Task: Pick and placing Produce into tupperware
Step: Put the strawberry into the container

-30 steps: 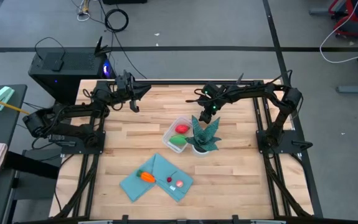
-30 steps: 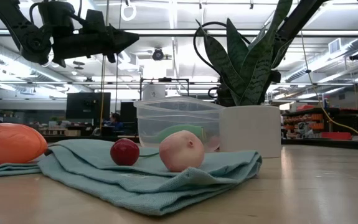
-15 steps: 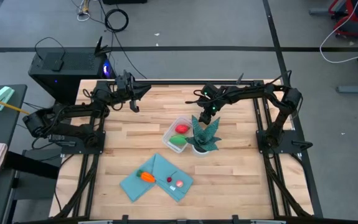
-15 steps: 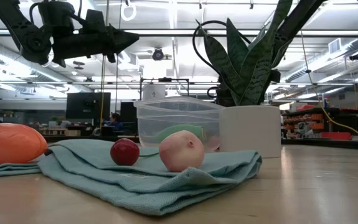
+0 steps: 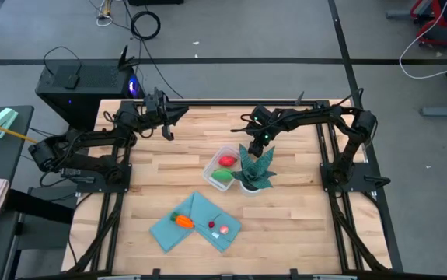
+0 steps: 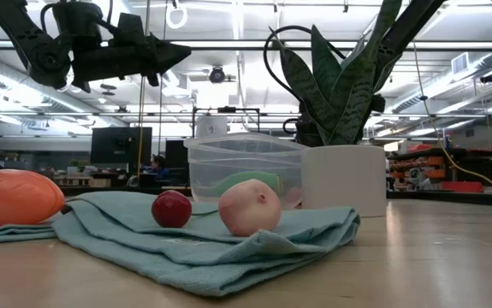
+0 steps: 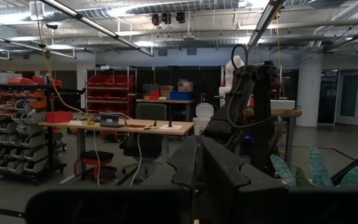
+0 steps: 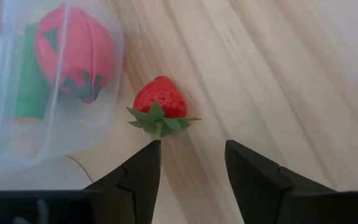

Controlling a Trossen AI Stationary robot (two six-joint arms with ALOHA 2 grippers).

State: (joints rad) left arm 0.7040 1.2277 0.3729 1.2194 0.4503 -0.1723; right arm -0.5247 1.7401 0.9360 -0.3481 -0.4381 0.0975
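Clear tupperware [image 5: 221, 167] already holds the red tomato [image 5: 227, 161] and green piece [image 5: 221, 176]. Right gripper [image 8: 190, 163], fingers spread, hovers above a strawberry [image 8: 159, 106] beside it. Carrot [image 5: 183, 221] remains on the cloth [image 5: 196, 225].

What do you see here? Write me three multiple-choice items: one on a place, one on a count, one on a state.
1. The strawberry lies: A in the tupperware; B on the teal cloth; C on bare wood beside the tupperware.
2. Produce on the cloth: A three; B one; C five.
3. The right hand is: A shut on the strawberry; B open, facing the strawberry; C shut, empty.
Key: C, it sits outside the clear wall; A, carrot, red piece, pink piece; B, a clear gap, nothing in it.
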